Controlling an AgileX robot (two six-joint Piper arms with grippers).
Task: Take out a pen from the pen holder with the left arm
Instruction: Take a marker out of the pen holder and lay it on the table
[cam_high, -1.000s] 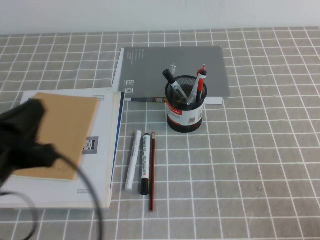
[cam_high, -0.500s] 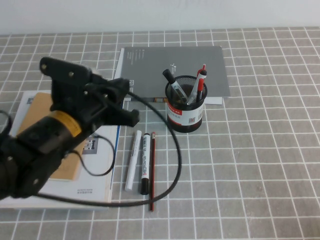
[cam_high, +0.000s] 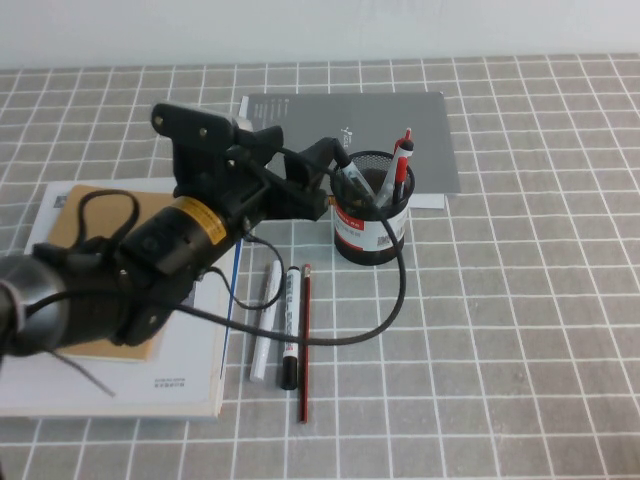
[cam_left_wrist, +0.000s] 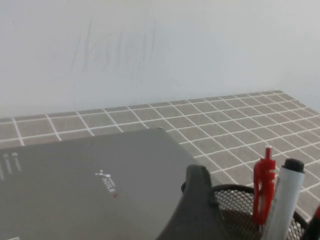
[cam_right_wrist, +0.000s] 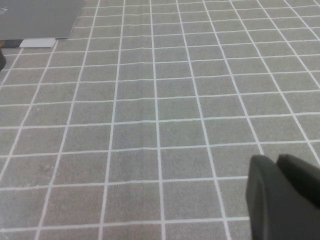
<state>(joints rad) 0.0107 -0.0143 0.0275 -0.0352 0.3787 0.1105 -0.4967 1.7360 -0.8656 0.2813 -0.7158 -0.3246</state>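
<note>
A small white logo with a wordmark that seems to read "AGILE" is printed on the grey book (cam_left_wrist: 75, 175). A white barcode label under a red band is carried on the pen holder (cam_high: 371, 236), but its lettering cannot be read.

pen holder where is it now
In the high view the mesh pen holder stands right of centre, before the grey book; the open left gripper is beside its left rim, the right gripper over the tiled table.

place: office desk | evidence: pen holder (cam_high: 372, 228), pens (cam_high: 402, 165), grey book (cam_high: 400, 120), checked tablecloth (cam_high: 520, 330)
</note>
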